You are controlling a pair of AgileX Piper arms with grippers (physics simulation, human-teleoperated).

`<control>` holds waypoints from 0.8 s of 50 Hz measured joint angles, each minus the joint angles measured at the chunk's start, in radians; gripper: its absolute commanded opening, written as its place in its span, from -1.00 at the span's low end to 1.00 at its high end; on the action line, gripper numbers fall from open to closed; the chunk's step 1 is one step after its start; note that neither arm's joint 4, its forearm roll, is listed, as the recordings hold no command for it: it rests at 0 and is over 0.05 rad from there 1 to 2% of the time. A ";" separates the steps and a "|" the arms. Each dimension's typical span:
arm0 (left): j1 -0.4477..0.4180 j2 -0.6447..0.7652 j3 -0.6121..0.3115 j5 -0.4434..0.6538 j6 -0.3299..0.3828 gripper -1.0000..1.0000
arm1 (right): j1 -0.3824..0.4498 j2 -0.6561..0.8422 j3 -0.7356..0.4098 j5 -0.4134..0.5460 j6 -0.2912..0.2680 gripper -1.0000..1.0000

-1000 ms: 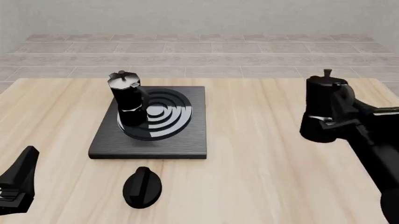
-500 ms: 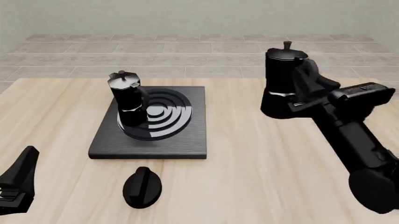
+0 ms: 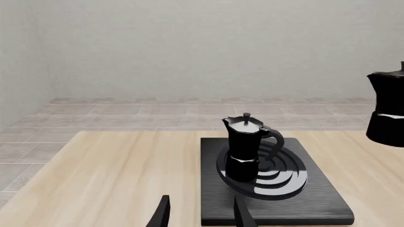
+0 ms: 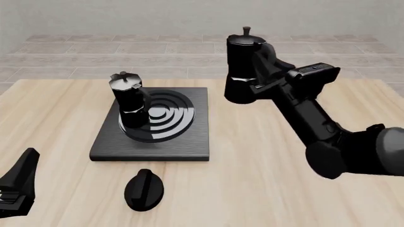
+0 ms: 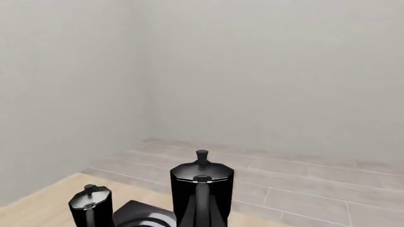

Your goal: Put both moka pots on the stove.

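Front view, left to right: we see the left gripper (image 4: pixel 16 189) at 7 o'clock, low, nothing in it; the left wrist view shows its fingers (image 3: pixel 161 215) spread. One pot (image 4: pixel 129 101) stands on the stove (image 4: pixel 183 137). The knob (image 4: pixel 144 189) lies at 6. The right gripper (image 4: pixel 268 71) pinches the second pot (image 4: pixel 243 71) aloft at 1 o'clock, off the stove.
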 measured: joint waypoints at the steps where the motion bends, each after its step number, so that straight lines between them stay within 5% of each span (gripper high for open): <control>1: 0.000 0.000 0.000 0.000 0.000 1.00 | 0.004 0.008 -0.009 0.000 0.004 -1.00; 40: 0.000 0.000 0.000 0.000 0.000 1.00 | 0.114 0.313 -0.310 -0.003 0.132 -1.00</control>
